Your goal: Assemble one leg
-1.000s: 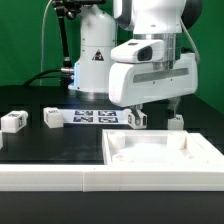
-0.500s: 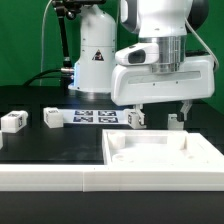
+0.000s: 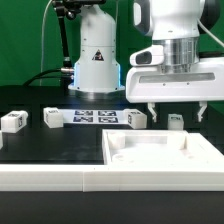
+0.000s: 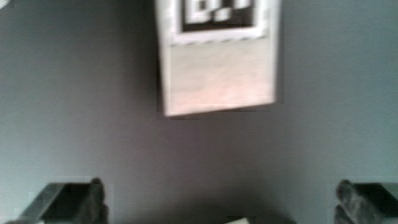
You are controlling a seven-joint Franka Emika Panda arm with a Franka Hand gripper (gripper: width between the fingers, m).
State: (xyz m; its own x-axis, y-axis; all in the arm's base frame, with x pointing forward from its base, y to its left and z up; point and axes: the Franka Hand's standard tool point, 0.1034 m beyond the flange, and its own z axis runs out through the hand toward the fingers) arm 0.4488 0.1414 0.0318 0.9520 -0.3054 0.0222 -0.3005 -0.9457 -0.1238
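Observation:
Several small white legs with tags stand on the black table: one point(image 3: 176, 122) at the exterior view's right, one point(image 3: 136, 119) near the middle, and two point(image 3: 52, 118) point(image 3: 12, 121) at the left. My gripper point(image 3: 175, 112) is open and empty, its fingers hanging above the table, short of the rightmost leg. In the wrist view one tagged leg point(image 4: 217, 60) lies ahead of my open gripper point(image 4: 221, 205), with the dark fingertips point(image 4: 71, 200) well apart and nothing between them.
The large flat white panel point(image 3: 165, 150) with corner sockets lies in front of the legs. A long white bar point(image 3: 50, 178) runs along the front. The marker board point(image 3: 95, 116) lies behind, by the robot base point(image 3: 95, 60).
My gripper has moved toward the exterior view's right, from over the middle leg to near the rightmost leg. It stays open. No part has moved.

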